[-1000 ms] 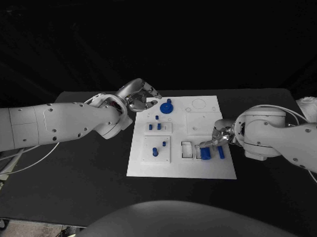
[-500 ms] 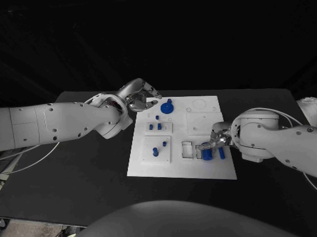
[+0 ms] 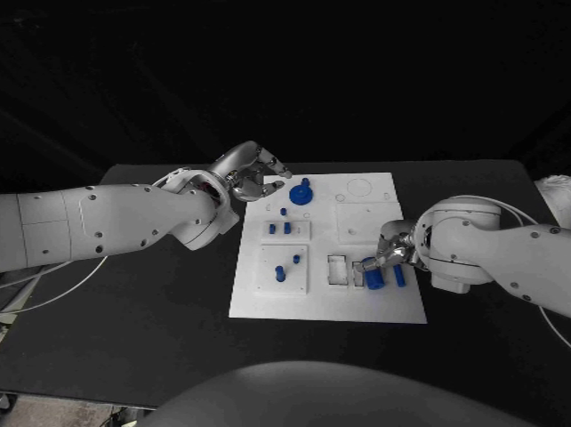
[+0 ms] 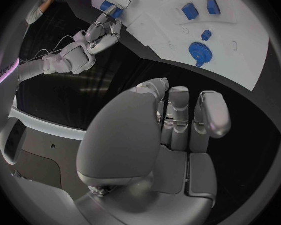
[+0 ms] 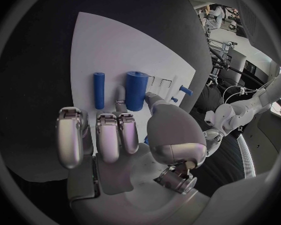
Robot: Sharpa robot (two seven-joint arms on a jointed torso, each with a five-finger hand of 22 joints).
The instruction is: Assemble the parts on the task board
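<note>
Board: the white task board (image 3: 326,307) lies in the middle of the black tabletop (image 3: 145,311), at the centre of the head view.
Gear: a blue gear (image 3: 300,193) sits at the upper left of the board, with small blue pegs (image 3: 280,229) in a panel just below it and more pegs (image 3: 285,269) lower left.
Cylinders: a thick blue cylinder (image 5: 136,89) and a thin blue rod (image 5: 99,90) lie side by side at the board's lower right.
Left robot hand: the left robot hand (image 3: 251,173) hovers at the board's upper left corner, just beside the gear, fingers curled inward with nothing in them.
Right robot hand: the right robot hand (image 3: 386,252) is low over the cylinders, fingertips (image 5: 148,96) touching the thick one; whether it grips it I cannot tell.
</note>
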